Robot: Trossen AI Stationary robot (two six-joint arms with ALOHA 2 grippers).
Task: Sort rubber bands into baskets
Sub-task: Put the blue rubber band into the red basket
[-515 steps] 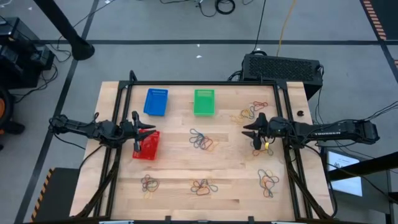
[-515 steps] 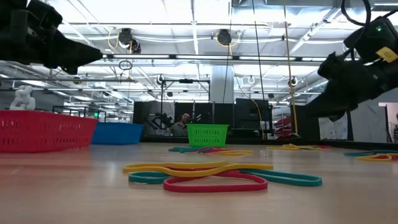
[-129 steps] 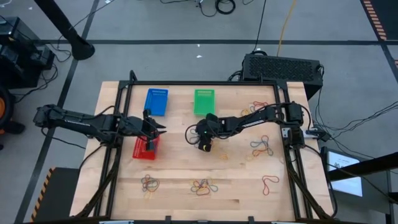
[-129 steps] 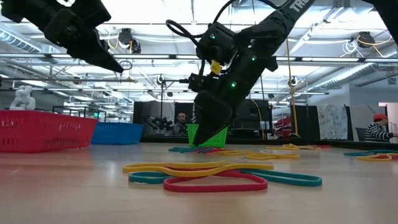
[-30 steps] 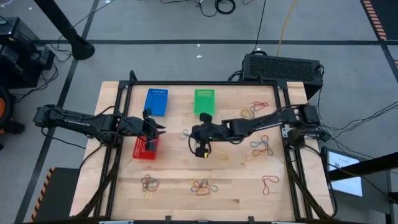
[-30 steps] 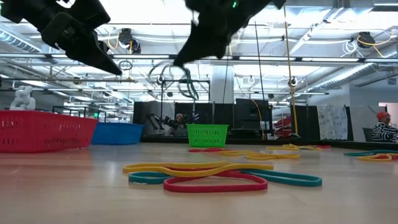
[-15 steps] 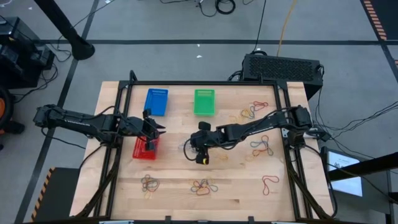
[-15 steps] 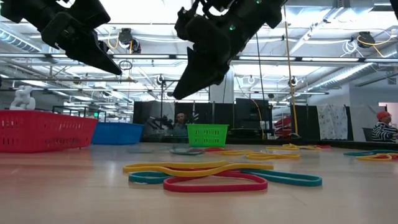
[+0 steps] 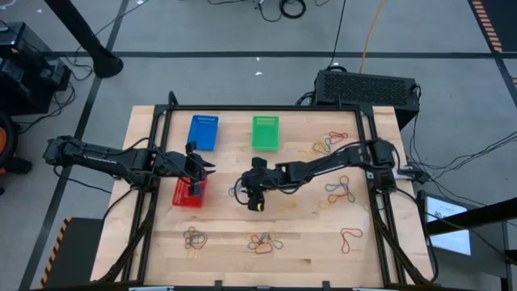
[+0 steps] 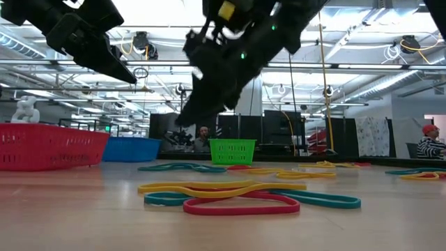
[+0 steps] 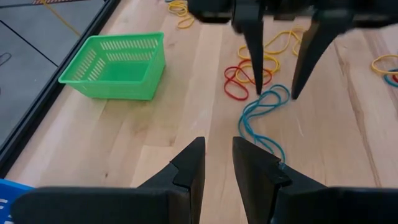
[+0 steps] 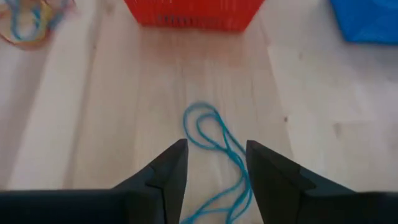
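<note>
Two or three thin blue rubber bands (image 9: 237, 192) lie loose on the wood between the red basket (image 9: 188, 192) and the table's middle. They also show in the right wrist view (image 12: 214, 134) and the left wrist view (image 11: 264, 109). My right gripper (image 12: 216, 146) is open and empty just above them, fingers pointing down and toward the table's left (image 11: 277, 93). My left gripper (image 9: 203, 168) hangs above the red basket, slightly open and empty (image 11: 217, 142). The blue basket (image 9: 202, 132) and the green basket (image 9: 265, 132) stand at the far side.
Red and yellow bands (image 11: 249, 71) lie just right of the blue ones. More band piles lie near the front edge (image 9: 194, 237), (image 9: 265, 241), (image 9: 349, 237) and at the right (image 9: 339, 190), (image 9: 323, 145). A black grilled box (image 9: 367, 85) stands beyond the far right corner.
My right gripper has moved toward the table's left and near edge. The blue bands that hung below it a second ago have dropped and now lie flat on the wood under its fingers. My left arm has kept still.
</note>
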